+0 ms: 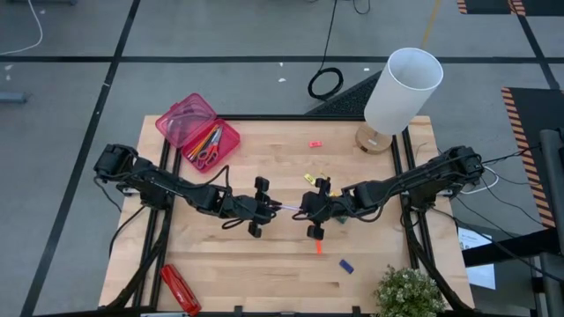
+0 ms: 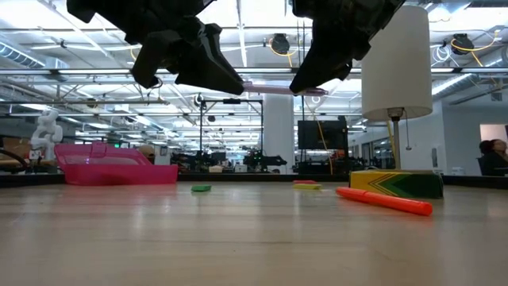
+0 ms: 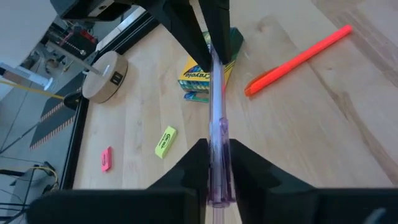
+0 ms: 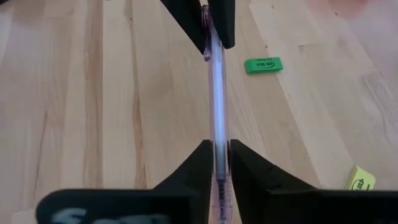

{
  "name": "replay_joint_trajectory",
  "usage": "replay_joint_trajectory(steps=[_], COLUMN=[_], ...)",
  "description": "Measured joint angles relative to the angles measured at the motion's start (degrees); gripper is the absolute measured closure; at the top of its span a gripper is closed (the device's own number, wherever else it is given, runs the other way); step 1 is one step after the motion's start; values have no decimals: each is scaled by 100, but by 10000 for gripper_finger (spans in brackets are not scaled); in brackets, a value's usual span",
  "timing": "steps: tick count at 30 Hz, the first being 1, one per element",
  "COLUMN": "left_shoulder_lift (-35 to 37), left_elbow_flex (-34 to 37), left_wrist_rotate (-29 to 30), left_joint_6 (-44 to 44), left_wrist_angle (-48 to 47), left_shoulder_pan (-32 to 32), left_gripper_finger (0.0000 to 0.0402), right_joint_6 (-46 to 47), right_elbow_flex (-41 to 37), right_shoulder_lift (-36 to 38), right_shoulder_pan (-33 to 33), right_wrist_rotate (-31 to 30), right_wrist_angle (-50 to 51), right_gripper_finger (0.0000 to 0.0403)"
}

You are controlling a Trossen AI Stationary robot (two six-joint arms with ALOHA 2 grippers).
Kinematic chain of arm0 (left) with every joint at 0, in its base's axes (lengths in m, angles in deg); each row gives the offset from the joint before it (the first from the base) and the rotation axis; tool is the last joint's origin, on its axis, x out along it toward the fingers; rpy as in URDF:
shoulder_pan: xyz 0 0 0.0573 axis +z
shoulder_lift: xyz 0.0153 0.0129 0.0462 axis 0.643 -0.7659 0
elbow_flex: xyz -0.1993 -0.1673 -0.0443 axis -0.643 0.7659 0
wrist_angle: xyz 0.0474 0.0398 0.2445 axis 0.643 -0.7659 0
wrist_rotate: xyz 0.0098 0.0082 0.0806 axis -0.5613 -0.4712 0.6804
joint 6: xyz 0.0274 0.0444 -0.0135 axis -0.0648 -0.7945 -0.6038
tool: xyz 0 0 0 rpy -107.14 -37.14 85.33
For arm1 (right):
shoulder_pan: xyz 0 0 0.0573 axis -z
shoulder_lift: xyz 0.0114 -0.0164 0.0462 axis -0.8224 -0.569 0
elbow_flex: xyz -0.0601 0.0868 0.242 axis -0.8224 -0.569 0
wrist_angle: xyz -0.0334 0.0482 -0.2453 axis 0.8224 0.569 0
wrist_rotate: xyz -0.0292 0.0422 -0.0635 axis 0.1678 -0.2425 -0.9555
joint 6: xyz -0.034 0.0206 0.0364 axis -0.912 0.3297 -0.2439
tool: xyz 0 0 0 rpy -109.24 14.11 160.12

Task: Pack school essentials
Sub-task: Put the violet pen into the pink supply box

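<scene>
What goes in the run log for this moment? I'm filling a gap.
phase: handover | item: pen held above table | left pincer: shut on pen | right pincer: shut on pen | pink box: open

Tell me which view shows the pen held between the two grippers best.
Right wrist view: the clear purple pen runs unobstructed between both grippers' fingers. Left wrist view shows it over clutter; low view shows a thin bar above the table; high view, a faint sliver.
</scene>
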Motion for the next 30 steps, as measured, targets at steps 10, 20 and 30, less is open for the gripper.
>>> replay_joint_trajectory(steps=[10, 20, 30], left_shoulder_lift=[4, 9, 230], left_elbow_flex=[0, 0, 0], left_wrist_rotate=[-7, 142, 774], left_joint_6=[19, 125, 708], left_wrist_angle=[-41, -324, -1360], left_shoulder_pan=[0, 4, 203], left_gripper_finger=[361, 339, 367], right_joint_6=[-114, -216, -84], right_elbow_flex=[0, -2, -2], right_shoulder_lift=[0, 603, 1525], right_shoulder_pan=[-62, -200, -689], right_wrist_rotate=[-172, -185, -583], right_wrist_angle=[-2, 247, 993], right_gripper_finger=[225, 157, 164])
